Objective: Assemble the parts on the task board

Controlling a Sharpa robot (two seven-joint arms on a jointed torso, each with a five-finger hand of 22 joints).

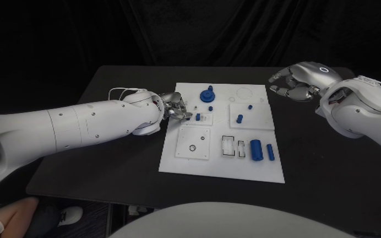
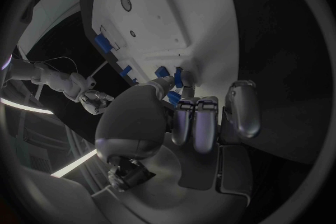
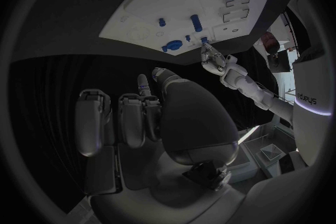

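A: Left hand (image 1: 175, 108)?
B: At the task board's (image 1: 190, 166) left edge, toward its far end, fingertips above the board at a small blue peg (image 1: 197, 117). The left wrist view shows the fingers (image 2: 187, 117) bunched right at that peg (image 2: 178, 77), touching it or just beside it. Pinched or not, can't tell.

A: Right hand (image 1: 295, 82)?
B: Off the board, over the black table (image 1: 111, 155) beyond the board's far right corner. Fingers curled inward, nothing in them.

A: Other parts?
B: Blue knob piece (image 1: 208, 95) stands near the board's far edge, close to the left hand. Two small blue pegs (image 1: 240, 119) sit in the square plate mid-right. Big blue cylinder (image 1: 255, 150) and a thinner one (image 1: 270, 152) lie side by side near the right edge, toward the near end.

A: Near-left of the board?
B: A square plate with a dark ring hole (image 1: 192, 149).
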